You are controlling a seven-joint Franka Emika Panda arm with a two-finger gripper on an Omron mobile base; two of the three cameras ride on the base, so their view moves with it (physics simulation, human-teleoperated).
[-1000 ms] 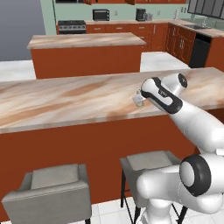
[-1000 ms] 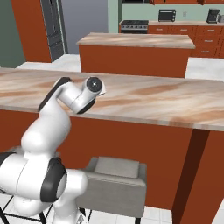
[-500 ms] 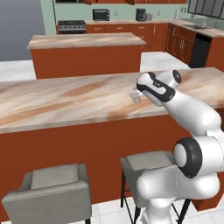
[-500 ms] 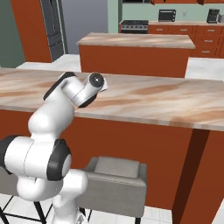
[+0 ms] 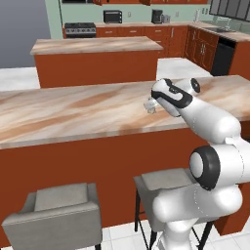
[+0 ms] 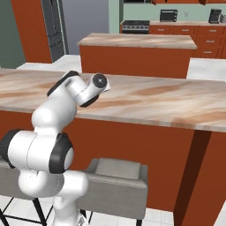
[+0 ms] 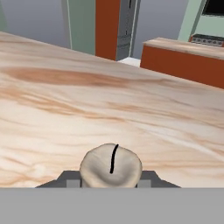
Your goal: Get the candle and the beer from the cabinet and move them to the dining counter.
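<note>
Nearest to us, at six o'clock in the hand view, the small pale grey-white stubby candle (image 7: pixel 111 166) with its dark wick sits right between our two-finger gripper (image 5: pixel 150 106), whose jaws are pinched on it. Its long axis stands upright. From the left base view, candle and gripper hang just over the long beige-brown marbled dining counter (image 5: pixel 73 114); we cannot tell whether the base touches. Bare stone runs on toward twelve o'clock.

Both base views look forward and down from behind the white arm (image 5: pixel 205 122), left and right, sharing the long beige-brown marbled counter (image 5: pixel 73 114). The hand view skims close, perhaps nearly level, along that counter top.
</note>
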